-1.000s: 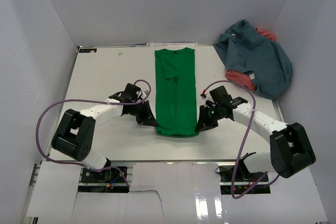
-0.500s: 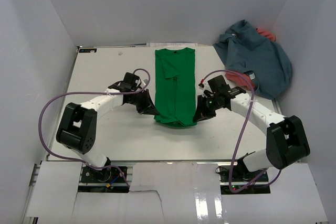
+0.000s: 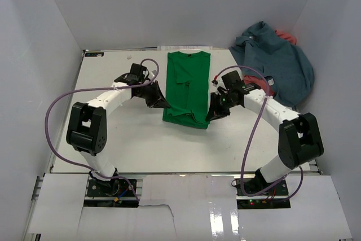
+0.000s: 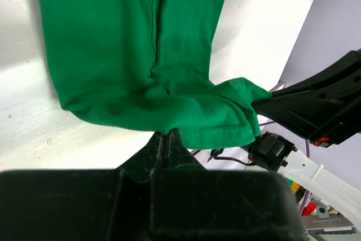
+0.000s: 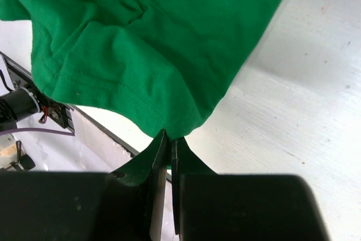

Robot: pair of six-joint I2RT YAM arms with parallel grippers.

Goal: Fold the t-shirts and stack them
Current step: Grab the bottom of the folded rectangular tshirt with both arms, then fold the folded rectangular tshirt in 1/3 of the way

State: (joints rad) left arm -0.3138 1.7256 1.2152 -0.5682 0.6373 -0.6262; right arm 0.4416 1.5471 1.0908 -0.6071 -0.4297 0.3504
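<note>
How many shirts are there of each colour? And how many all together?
green t-shirt: 1
blue-grey t-shirt: 1
coral red t-shirt: 1, mostly hidden under the blue-grey one
Total: 3

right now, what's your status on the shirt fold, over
Left gripper and right gripper shut on near hem corners of the bright green cloth t-shirt. Hem held off the white table. Slate blue-grey shirt heaped far right, clear of it.
</note>
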